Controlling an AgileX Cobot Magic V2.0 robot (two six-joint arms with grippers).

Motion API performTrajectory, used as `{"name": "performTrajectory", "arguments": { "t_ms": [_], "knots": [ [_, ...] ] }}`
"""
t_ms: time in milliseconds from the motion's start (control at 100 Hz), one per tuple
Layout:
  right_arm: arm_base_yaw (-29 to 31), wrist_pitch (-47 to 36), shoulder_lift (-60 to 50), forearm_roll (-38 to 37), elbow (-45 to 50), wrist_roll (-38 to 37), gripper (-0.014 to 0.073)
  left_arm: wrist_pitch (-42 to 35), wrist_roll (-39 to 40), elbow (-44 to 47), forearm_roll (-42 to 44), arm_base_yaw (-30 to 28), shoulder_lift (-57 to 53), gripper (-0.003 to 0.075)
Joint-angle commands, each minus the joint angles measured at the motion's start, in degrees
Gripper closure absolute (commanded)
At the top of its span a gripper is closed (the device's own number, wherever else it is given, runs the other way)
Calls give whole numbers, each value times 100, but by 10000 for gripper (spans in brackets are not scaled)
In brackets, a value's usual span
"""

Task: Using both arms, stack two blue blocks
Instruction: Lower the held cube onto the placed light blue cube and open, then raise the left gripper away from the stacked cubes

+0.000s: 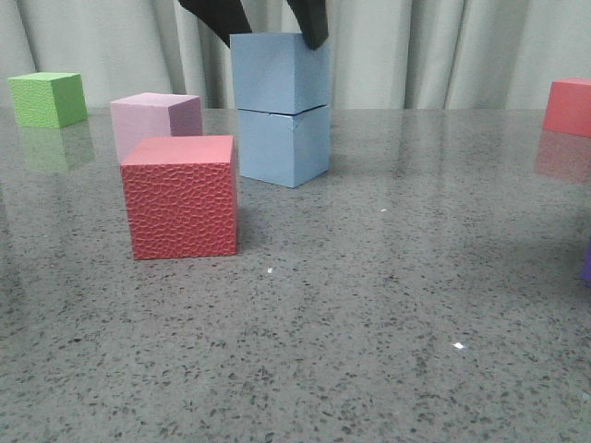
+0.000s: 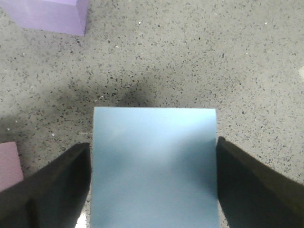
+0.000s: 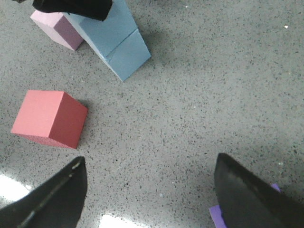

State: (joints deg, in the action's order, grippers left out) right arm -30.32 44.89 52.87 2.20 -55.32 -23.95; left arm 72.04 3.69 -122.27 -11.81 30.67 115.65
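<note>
Two pale blue blocks are stacked at the table's middle back: the upper blue block rests on the lower blue block, slightly offset. My left gripper comes down from above, its dark fingers at two opposite sides of the upper block, not shut on it. In the right wrist view the upper block, the lower block and the left gripper show far off. My right gripper is open and empty over bare table, away from the stack.
A red textured cube stands front left of the stack, a pale pink cube behind it. A green cube is far left, a red cube far right. A purple cube lies by my right finger.
</note>
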Motion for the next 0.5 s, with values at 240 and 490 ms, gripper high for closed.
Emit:
{"name": "performTrajectory", "arguments": {
  "t_ms": [240,490],
  "knots": [
    [5,-454,-82,-73,-143,45,35,-82,16,-174,-28,60,-1031,212],
    [5,-456,-146,-278,-138,45,35,22,145,-21,520,60,-1684,274]
  ]
}}
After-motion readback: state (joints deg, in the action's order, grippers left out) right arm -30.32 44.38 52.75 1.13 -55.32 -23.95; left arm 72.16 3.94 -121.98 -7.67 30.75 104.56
